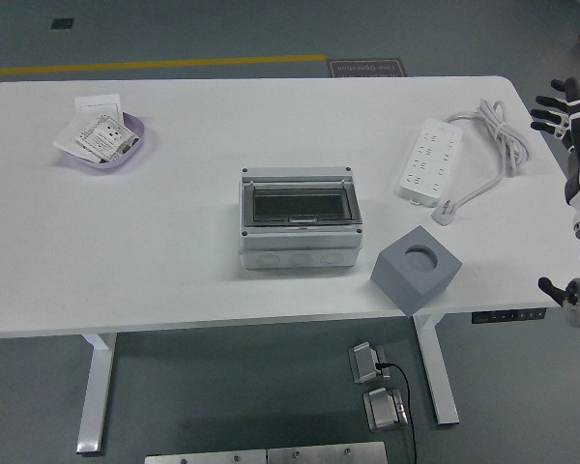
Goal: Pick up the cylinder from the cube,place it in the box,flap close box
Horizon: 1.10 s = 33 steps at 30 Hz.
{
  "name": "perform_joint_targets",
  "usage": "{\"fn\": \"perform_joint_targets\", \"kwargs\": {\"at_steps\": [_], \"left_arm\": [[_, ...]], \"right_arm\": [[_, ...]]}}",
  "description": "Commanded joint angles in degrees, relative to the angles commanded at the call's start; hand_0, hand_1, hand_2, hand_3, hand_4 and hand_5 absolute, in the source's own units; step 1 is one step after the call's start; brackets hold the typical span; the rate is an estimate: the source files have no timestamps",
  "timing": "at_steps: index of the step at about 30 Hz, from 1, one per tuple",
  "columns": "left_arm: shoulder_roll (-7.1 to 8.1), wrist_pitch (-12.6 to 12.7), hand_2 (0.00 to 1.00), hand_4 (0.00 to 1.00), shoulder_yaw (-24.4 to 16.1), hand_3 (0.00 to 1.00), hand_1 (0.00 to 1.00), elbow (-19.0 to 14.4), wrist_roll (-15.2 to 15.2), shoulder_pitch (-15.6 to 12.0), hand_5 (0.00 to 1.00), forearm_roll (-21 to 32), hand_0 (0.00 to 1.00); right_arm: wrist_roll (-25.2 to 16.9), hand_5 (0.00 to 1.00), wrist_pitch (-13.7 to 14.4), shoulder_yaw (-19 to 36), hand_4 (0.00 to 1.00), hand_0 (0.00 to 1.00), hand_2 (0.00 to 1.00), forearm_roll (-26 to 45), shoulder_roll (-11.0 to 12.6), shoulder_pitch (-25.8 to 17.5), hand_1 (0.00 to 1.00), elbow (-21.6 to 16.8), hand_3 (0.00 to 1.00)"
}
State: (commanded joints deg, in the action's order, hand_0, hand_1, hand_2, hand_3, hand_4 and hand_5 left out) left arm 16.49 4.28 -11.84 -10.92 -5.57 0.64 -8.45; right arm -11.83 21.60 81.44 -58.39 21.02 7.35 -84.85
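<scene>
**Right hand off the table edge; box lid down, cube socket empty**

Right hand (564,106), black with five fingers, is raised beyond the right edge of the white table (174,251); its fingers are spread and hold nothing. A second dark part of the robot shows lower at the right edge, too cropped to identify.

The grey plastic box with a clear hinged lid (298,219) sits at table centre, lid lying flat over it. The grey cube with a round socket in its top (418,268) stands just right of the box at the near edge, one corner overhanging. The socket shows only a dark recess (no cylinder is visible anywhere; it may be inside the box, but the tinted lid hides the contents).

A white power strip with coiled cable (431,159) lies far right. A lilac tray holding paper packets (101,140) sits far left.
</scene>
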Motion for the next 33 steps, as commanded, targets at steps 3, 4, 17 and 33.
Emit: {"fn": "perform_joint_targets", "kwargs": {"at_steps": [3, 4, 17, 33], "left_arm": [[0.15, 0.01, 0.572, 0.566, 0.41, 0.55, 0.635, 0.0, -0.02, -0.13, 0.076, 0.51, 0.615], [0.2, 0.02, 0.572, 0.566, 0.56, 0.55, 0.635, 0.01, -0.02, -0.16, 0.076, 0.71, 0.615], [0.99, 0.07, 0.572, 0.564, 1.93, 0.549, 0.635, -0.26, -0.12, -0.85, 0.078, 3.02, 0.615], [2.0, 0.13, 0.571, 0.564, 1.26, 0.55, 0.635, -0.14, -0.13, -2.42, 0.078, 3.19, 0.614]], "right_arm": [[-0.07, 0.791, -0.01, -0.16, 0.918, 0.607, 0.637, 0.08, -0.15, -0.03, 0.615, -0.03, 0.705], [-0.09, 0.791, 0.0, -0.22, 0.918, 0.607, 0.637, 0.1, -0.2, -0.04, 0.615, -0.05, 0.705], [-0.05, 0.771, 0.15, -3.36, 0.925, 0.606, 0.635, 0.81, -1.89, 0.44, 0.611, 0.47, 0.699], [0.27, 0.607, 0.0, -6.3, 0.785, 0.606, 0.633, 0.58, -2.13, 0.28, 0.611, 0.89, 0.66]]}}
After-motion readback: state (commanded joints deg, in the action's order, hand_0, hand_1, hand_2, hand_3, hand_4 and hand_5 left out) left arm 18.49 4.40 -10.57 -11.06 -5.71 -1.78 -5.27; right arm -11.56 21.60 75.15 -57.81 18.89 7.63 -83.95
